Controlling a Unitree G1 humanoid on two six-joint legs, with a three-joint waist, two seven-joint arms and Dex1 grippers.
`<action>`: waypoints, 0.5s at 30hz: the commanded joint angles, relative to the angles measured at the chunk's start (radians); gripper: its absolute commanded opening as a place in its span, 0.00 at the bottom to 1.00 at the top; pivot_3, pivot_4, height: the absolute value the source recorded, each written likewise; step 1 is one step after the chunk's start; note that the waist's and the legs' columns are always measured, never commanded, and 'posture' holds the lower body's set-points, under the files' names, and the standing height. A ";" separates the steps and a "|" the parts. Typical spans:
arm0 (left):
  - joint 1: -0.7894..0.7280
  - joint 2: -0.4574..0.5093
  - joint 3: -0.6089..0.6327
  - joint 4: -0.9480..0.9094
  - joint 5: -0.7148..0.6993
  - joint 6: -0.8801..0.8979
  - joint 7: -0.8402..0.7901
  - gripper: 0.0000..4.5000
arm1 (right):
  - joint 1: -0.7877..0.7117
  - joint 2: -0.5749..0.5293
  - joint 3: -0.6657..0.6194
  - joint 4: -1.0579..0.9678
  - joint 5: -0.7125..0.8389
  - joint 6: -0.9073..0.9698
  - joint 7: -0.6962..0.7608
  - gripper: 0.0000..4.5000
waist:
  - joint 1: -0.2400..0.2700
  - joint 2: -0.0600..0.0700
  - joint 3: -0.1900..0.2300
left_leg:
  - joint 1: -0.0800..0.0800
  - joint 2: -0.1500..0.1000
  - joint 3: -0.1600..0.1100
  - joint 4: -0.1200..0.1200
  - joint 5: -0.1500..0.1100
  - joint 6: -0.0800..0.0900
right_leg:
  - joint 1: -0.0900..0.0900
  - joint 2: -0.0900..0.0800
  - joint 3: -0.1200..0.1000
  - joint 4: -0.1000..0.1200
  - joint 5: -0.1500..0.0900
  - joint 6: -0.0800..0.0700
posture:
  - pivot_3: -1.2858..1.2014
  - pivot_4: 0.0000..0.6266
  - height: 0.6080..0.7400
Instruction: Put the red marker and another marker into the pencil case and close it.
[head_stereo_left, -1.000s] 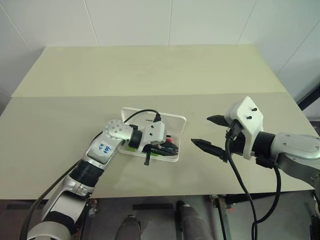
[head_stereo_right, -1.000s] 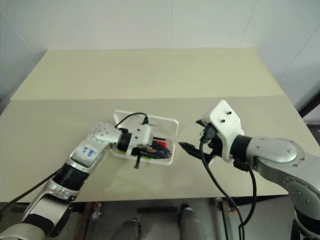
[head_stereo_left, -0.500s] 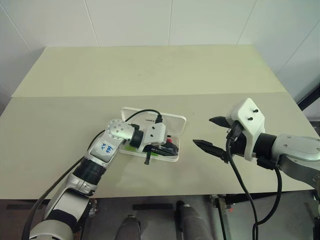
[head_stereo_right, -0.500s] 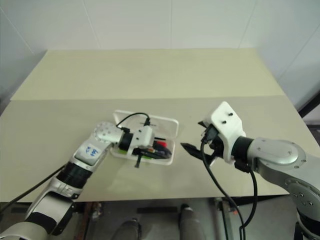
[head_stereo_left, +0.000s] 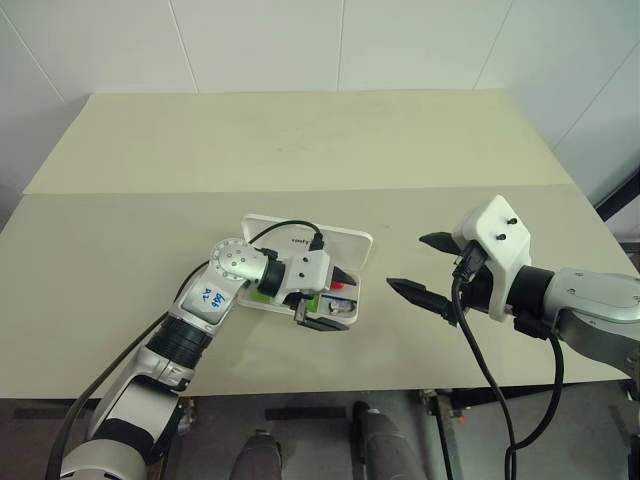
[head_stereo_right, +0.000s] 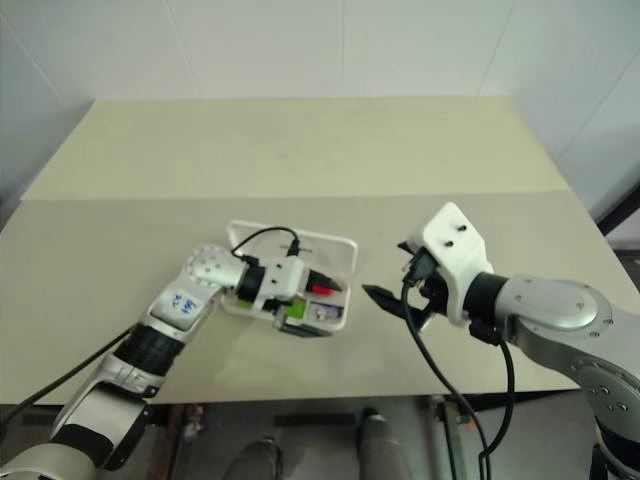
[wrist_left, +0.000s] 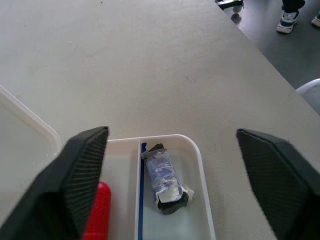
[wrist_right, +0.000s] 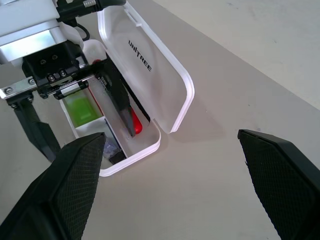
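Right wrist view: the red marker (wrist_right: 135, 121) and green marker (wrist_right: 82, 107) are seen inside the open pencil case (wrist_right: 150, 65). Left gripper (head_stereo_left: 318, 305) jaws are spread wide over the tray, nothing held. Right gripper (head_stereo_left: 425, 268) jaws are wide open and empty above the tabletop (head_stereo_left: 300, 150).

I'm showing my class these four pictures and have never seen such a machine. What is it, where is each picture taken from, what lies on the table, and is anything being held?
It is a humanoid robot with two arms, each ending in a two-fingered black gripper. Two pictures come from cameras in its head, looking down over the beige table. The other two come from a camera on each wrist, looking along that gripper's fingers.

On the table lies an open white pencil case. Its tray holds a red marker, a green marker and a small crumpled bluish item.

The left gripper is open over the tray and holds nothing. The right gripper waits beside the case, open and empty. The lid is not yet closed.
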 joint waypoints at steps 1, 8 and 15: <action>-0.021 -0.002 0.024 -0.030 -0.017 -0.006 -0.006 0.99 | -0.006 -0.013 -0.029 -0.025 0.015 -0.020 -0.010 1.00 | 0.000 0.000 0.000 | 0.000 0.000 0.000 0.000 0.000 0.000 | 0.000 0.000 0.000 0.000 0.000 0.000 | 0.52 0.24 1.00; -0.033 -0.016 0.068 -0.169 -0.127 0.133 -0.019 0.99 | -0.010 -0.016 -0.027 -0.020 0.015 -0.020 -0.007 1.00 | 0.000 0.000 0.000 | 0.000 0.000 0.000 0.000 0.000 0.000 | 0.000 0.000 0.000 0.000 0.000 0.000 | 0.52 0.24 1.00; -0.079 -0.029 0.140 -0.335 -0.291 0.332 0.008 0.99 | -0.012 -0.029 -0.029 -0.014 0.013 -0.020 -0.001 1.00 | 0.000 0.000 0.000 | 0.000 0.000 0.000 0.000 0.000 0.000 | 0.000 0.000 0.000 0.000 0.000 0.000 | 0.52 0.24 1.00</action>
